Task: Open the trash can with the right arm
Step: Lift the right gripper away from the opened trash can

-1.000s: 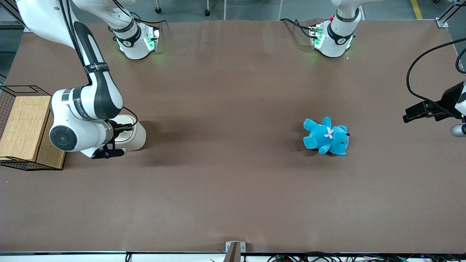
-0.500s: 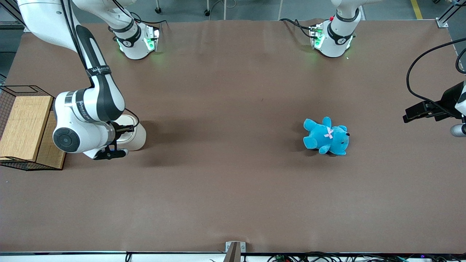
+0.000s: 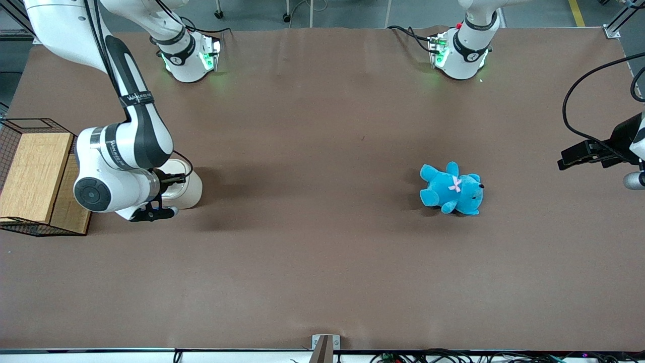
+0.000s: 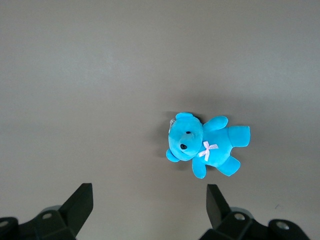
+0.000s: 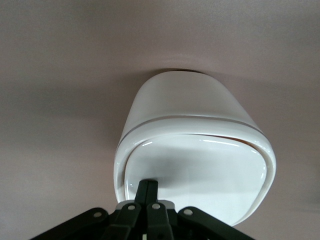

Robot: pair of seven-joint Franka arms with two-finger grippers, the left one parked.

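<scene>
The trash can [image 3: 190, 187] is a small cream-white bin toward the working arm's end of the table, mostly hidden by the right arm's wrist [image 3: 118, 184] in the front view. In the right wrist view the trash can [image 5: 190, 135] shows with its flip lid [image 5: 200, 172] down, a thin tan seam under the rim. My gripper [image 5: 148, 186] is shut, its two black fingertips pressed together and resting on the lid near its edge. In the front view the gripper [image 3: 172, 177] sits over the top of the can.
A wooden box in a black wire basket [image 3: 31, 175] stands beside the right arm's wrist at the table's end. A blue teddy [image 3: 451, 189] lies toward the parked arm's end, also in the left wrist view [image 4: 205, 145].
The right arm's wrist has moved down slightly, then held still. The can and its lid look unchanged.
</scene>
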